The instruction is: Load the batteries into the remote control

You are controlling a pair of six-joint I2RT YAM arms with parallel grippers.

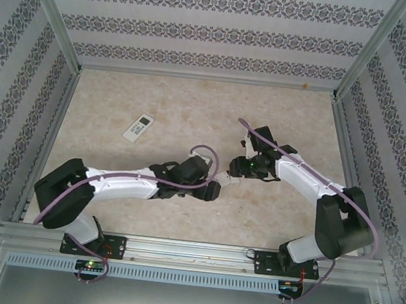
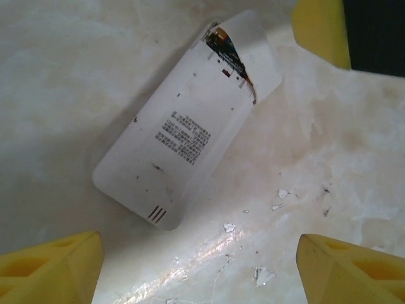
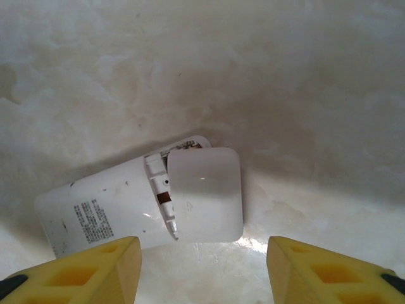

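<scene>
Left tool (image 2: 200, 253) and right tool (image 3: 204, 250) near each other, jaws apart.

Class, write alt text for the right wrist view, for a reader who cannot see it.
A white remote lies face down on a pale marbled table, its loose battery cover resting askew over the compartment end. The right hand shows as two yellow fingers at the bottom corners, spread apart and touching nothing.

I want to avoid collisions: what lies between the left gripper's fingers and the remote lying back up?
Left wrist view: bare table with a few white flecks lies between the left gripper's fingers and the remote.
</scene>
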